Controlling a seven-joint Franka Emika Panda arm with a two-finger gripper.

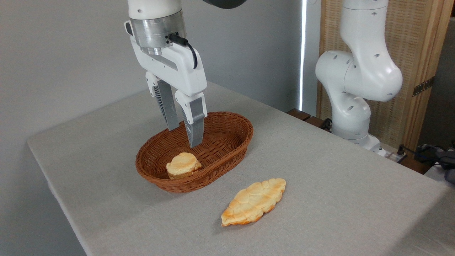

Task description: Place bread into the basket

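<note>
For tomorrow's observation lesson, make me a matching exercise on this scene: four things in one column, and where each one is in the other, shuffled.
Things:
1. long bread
2. small bun
3. hand
4. basket

Places:
A. inside the basket, near its front end
B. above the basket, holding nothing
C. flat on the tablecloth, right of the basket and nearer the camera
D. on the table, below the hand

Pairs: 1-C, 2-A, 3-B, 4-D
</note>
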